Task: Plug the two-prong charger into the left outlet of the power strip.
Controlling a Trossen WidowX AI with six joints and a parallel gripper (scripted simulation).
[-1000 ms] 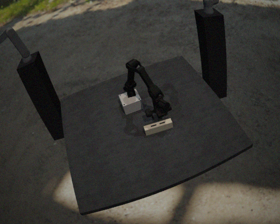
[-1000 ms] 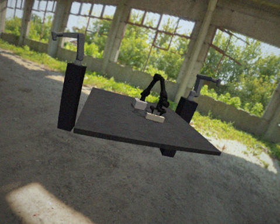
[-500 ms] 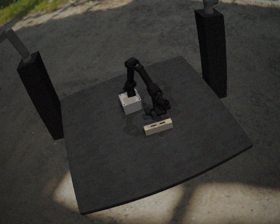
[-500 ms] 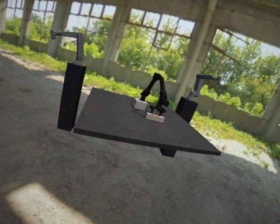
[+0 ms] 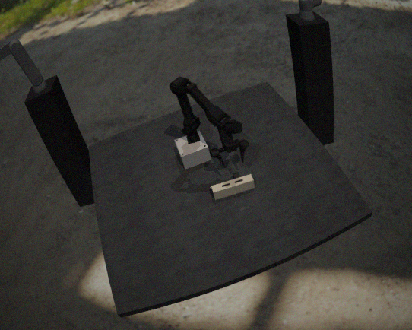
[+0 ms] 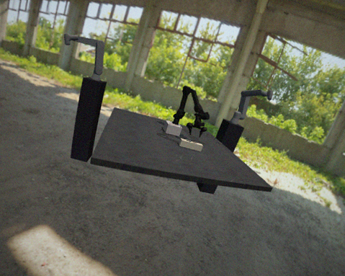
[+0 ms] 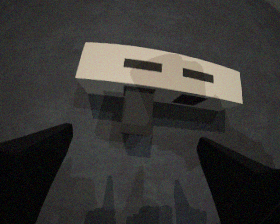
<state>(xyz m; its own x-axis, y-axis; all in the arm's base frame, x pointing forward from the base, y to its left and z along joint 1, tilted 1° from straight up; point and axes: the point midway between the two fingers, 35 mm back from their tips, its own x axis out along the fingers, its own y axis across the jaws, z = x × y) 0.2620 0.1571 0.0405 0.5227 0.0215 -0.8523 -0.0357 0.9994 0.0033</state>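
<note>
The cream power strip (image 5: 232,191) (image 6: 190,146) (image 7: 105,60) lies on the dark table, with two dark slots on its top. In the wrist view its gripper-facing side shows a dark opening at the right. The dark grey charger (image 7: 137,112) (image 5: 235,176) sits against that same side, left of the middle, in line with the left top slot. Its prongs are hidden, so how deep they sit cannot be told. My gripper (image 5: 233,163) (image 6: 195,134) (image 7: 137,138) is open and empty, above and back from the charger, with a finger off to either side.
The arm's pale base box (image 5: 197,158) (image 6: 173,129) stands on the table (image 5: 171,243) (image 6: 137,154) behind the strip. Two tall black pillars (image 5: 61,144) (image 5: 313,76) with grey arms stand beside the table. Shadows of the arm fall around the strip.
</note>
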